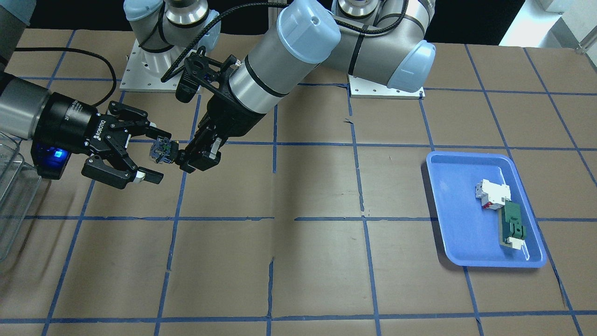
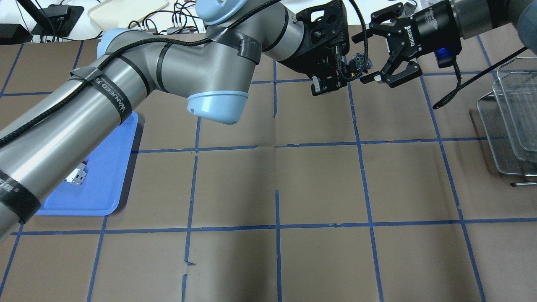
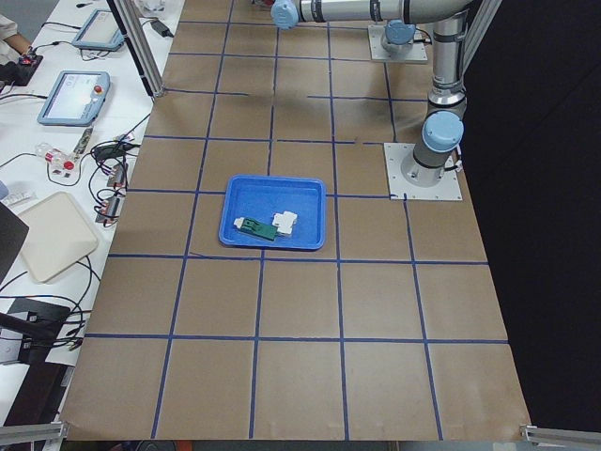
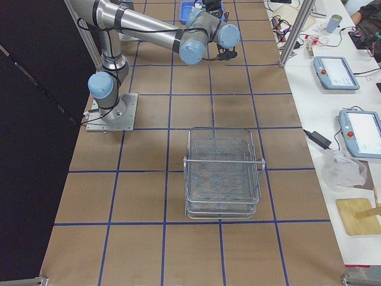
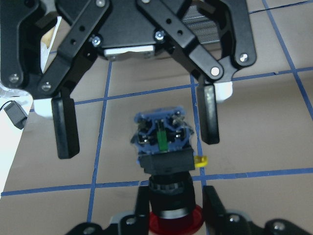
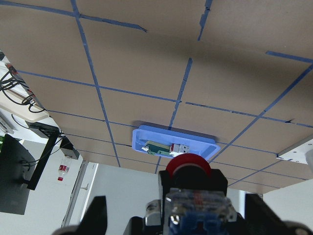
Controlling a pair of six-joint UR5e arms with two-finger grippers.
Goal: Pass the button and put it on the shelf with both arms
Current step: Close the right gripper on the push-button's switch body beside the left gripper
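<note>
My left gripper (image 1: 186, 161) is shut on the button (image 1: 161, 151) and holds it in the air over the table. In the left wrist view the button's black body and clear contact block (image 5: 161, 144) point away from me, with the red cap (image 5: 176, 223) between my fingers. My right gripper (image 1: 158, 156) is open and faces it. Its two fingers (image 5: 66, 127) stand on either side of the contact block without touching it. In the overhead view the button (image 2: 360, 63) sits between both grippers. The shelf (image 2: 512, 121) stands on the table to the right of my right gripper.
A blue tray (image 1: 438, 205) at my left holds a white-and-red breaker block (image 1: 492, 193) and a flat green-and-white part (image 1: 513, 226). The shelf also shows in the exterior right view (image 4: 223, 173). The brown table has a blue tape grid.
</note>
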